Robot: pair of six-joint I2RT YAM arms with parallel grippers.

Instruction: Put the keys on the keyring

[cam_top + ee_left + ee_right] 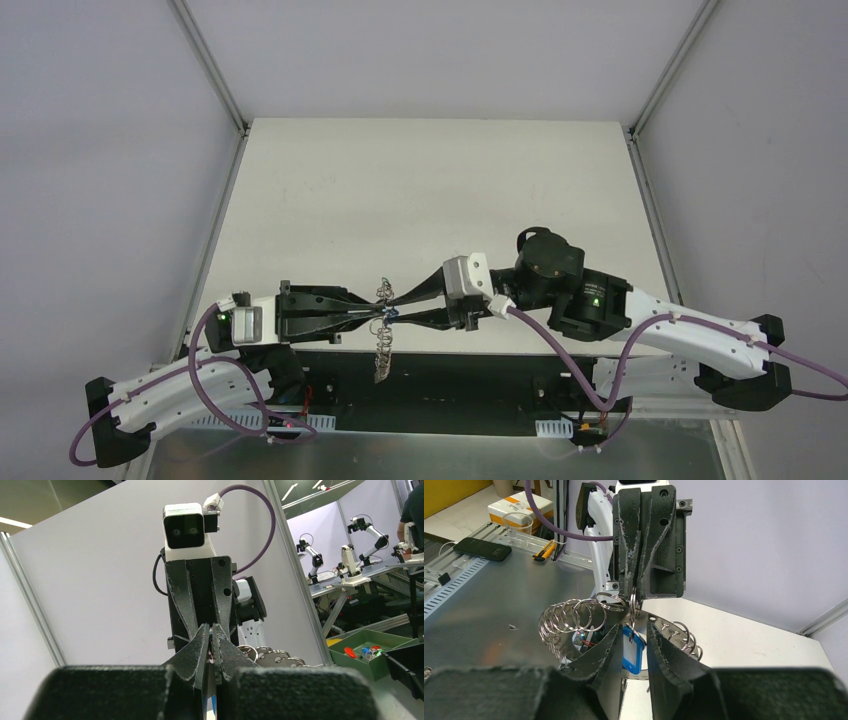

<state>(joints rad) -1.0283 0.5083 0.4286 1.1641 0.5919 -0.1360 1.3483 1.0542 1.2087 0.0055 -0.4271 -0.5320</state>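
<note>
Silver wire loops (pixel 574 616) fringe the keyring (pixel 383 348). It hangs in the air between both arms, near the front edge of the table (pixel 430 190), and trails toward 6 o'clock. I think the left gripper (pixel 634 596) is pinched tight on one loop. The blue tag (pixel 632 652) dangles just under that pinch, between the fingers of the right gripper (pixel 634 628) — I cannot tell if those squeeze anything. All of it looks light, hard and slippery, and it will swing. The best places to hold are the tag's flat sides and the ring's flat band — not the thin wire.
</note>
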